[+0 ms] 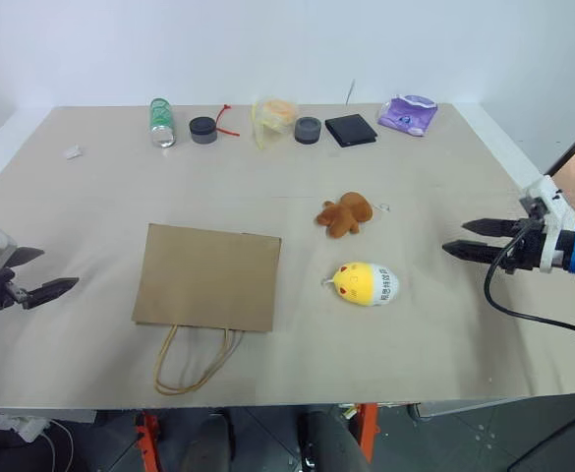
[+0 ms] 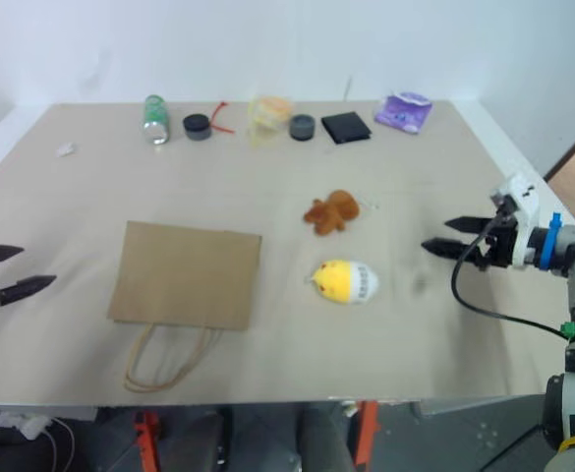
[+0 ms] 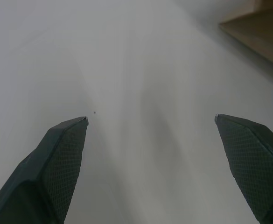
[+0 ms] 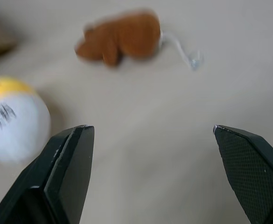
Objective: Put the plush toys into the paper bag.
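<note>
Flat on the table lies the brown paper bag (image 1: 208, 275), its two loop handles (image 1: 194, 361) reaching toward the front edge. To its right rest the plush toys: a brown bear (image 1: 345, 213) and, nearer the front, a yellow chick (image 1: 366, 283) with a white printed belly. My right gripper (image 1: 456, 238) hovers open to the right of the toys, pointing at them; its wrist view has the bear (image 4: 120, 37) ahead and the chick (image 4: 12, 119) off to one side. At the table's left edge my left gripper (image 1: 59, 270) is open and empty, left of the bag.
Along the table's far edge stand a green can (image 1: 161, 122), two dark round lids (image 1: 203, 130) (image 1: 308, 130), a clear bag with yellow-orange contents (image 1: 274, 117), a black wallet (image 1: 351, 130) and a purple packet (image 1: 409, 114). A small white scrap (image 1: 72, 152) lies at far left.
</note>
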`<state>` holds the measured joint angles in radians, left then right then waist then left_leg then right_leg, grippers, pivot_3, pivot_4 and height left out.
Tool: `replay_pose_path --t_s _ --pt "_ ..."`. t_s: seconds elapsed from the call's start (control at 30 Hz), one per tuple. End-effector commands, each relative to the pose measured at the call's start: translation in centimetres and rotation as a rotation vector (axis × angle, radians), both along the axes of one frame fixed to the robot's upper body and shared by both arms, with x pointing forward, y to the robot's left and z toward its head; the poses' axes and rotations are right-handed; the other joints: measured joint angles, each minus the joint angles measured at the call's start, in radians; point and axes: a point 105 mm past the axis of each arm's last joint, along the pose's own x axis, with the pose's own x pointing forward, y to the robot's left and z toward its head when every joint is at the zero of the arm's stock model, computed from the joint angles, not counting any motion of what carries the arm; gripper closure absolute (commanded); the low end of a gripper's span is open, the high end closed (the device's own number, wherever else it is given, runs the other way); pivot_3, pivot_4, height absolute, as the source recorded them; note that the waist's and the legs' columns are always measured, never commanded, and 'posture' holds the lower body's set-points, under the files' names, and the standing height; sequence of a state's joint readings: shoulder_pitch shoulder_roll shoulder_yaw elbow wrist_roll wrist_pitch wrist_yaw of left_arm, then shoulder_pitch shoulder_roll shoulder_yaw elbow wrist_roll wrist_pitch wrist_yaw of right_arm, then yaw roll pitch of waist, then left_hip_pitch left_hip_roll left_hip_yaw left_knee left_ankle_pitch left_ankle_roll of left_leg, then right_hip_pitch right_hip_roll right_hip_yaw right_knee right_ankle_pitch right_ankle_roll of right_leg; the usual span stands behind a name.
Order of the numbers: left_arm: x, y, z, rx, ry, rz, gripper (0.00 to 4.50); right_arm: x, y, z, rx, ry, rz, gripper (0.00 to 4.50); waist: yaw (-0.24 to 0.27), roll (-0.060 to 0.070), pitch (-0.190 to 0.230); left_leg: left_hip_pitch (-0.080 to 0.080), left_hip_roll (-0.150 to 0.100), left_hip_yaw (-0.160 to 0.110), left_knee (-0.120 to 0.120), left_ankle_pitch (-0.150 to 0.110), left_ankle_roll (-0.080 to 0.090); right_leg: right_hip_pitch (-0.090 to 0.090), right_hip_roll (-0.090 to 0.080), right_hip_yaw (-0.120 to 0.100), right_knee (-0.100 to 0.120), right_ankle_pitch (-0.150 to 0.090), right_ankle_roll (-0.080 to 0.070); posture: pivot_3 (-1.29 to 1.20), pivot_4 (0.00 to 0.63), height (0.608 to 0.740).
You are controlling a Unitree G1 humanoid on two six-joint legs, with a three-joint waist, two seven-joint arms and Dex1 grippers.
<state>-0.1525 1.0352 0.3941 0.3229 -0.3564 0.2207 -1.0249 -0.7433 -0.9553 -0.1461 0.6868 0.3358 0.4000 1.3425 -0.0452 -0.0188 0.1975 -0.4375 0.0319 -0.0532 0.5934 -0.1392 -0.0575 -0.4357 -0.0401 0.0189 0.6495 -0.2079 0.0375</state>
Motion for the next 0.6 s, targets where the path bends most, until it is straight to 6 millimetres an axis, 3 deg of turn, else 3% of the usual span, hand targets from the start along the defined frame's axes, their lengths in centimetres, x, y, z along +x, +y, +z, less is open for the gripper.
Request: replay_pose_path --t_s 0.03,0.2,0.33,0.43,0.6 --pt "1.0 -3.4 3.5 0.014 -0.148 -0.123 0.00 -1.5 4.1 4.2 0.131 -0.202 0.225 0.08 0.001 0.000 0.000 0.000 0.000 0.000 0.001 0.000 0.000 0.000 0.000 0.000 0.000 0.000 0.000 0.00 0.150 0.740" --pt "1.0 -10.7 4.7 0.003 -0.212 -0.401 0.00 -6.7 11.2 2.6 0.071 -0.142 0.641 0.08 0.007 0.000 0.000 0.000 0.001 -0.002 0.005 0.000 0.000 0.004 0.003 0.001 0.001 0.004 0.006 0.00 0.150 0.740" --pt "0.3 -14.2 4.4 0.139 -0.276 -0.594 0.00 -10.2 14.8 2.3 0.018 -0.127 0.898 0.08 0.004 0.000 0.000 0.000 0.001 0.000 0.008 0.000 0.000 0.004 0.003 0.003 0.001 0.003 0.003 0.00 0.150 0.740" --pt "-0.5 -15.6 4.1 0.230 -0.329 -0.724 0.00 -10.9 15.9 2.1 -0.015 -0.146 0.970 0.08 0.002 -0.001 0.000 0.001 0.003 0.000 0.010 0.000 0.000 0.005 0.004 0.003 0.001 0.005 0.002 0.00 0.150 0.740" --pt "-3.3 -16.0 2.4 0.413 -0.336 -0.968 0.00 -10.3 15.7 1.1 -0.067 -0.165 0.958 0.08 0.002 -0.001 -0.001 0.001 0.005 0.003 0.010 0.001 0.001 0.005 0.005 0.003 0.001 0.006 0.000 0.00 0.150 0.740"
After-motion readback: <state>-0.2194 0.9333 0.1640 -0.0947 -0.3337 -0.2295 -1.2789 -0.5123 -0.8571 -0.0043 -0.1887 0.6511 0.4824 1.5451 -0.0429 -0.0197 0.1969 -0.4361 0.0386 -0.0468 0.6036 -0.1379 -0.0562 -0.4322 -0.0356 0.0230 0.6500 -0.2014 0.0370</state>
